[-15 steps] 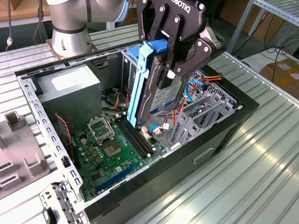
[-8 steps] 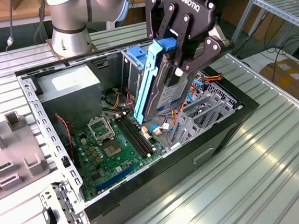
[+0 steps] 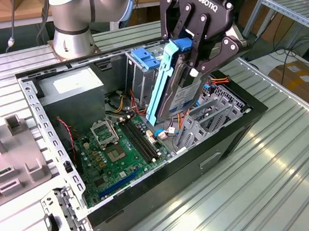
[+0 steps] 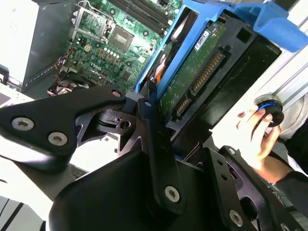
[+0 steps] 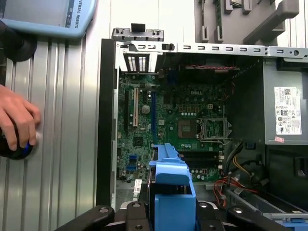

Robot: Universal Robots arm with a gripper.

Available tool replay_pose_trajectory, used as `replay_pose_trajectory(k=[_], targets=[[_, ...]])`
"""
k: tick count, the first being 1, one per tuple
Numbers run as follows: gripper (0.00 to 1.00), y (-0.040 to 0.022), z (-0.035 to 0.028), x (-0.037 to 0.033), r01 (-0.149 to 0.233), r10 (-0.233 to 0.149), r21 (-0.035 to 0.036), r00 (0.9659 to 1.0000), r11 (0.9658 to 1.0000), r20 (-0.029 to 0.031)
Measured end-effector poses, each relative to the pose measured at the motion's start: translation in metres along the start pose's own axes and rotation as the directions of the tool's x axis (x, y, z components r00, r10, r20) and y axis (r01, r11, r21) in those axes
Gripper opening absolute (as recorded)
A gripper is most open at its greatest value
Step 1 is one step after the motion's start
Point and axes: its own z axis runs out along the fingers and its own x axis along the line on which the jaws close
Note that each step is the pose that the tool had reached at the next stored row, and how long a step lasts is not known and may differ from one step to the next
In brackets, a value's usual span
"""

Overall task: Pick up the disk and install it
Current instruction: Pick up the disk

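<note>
Above the open case (image 3: 166, 185), the tool (image 3: 190, 61) pinches the disk (image 3: 179, 98) (tilted steeply), drive cage (image 3: 137, 78) just beside.

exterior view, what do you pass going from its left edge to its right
grey plastic fixture → power supply box → motherboard → disk held up over the open case → cardboard box

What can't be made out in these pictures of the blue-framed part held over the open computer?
- Exterior view: the disk, clamped in the end effector, hides part of the computer case interior.
- First wrist view: the picture's edge cuts off most of the disk.
- First wrist view: a hand covers the dark round object under it.
- Second wrist view: the disk's label face is turned away.
</note>
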Motion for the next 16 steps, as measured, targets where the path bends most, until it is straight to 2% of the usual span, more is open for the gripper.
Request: replay_pose_trajectory(k=[8, 13, 16], targets=[[0.36, -0.0076, -0.0003, 0.0118, 0.000, 0.000, -0.0006, 1.0000, 1.0000, 0.0000], [0.36, -0.0146, -0.0006, 0.0215, 0.000, 0.000, -0.0015, 1.0000, 1.0000, 0.0000], [0.36, -0.0199, -0.0008, 0.0241, 0.000, 0.000, -0.0028, 1.0000, 1.0000, 0.0000]])
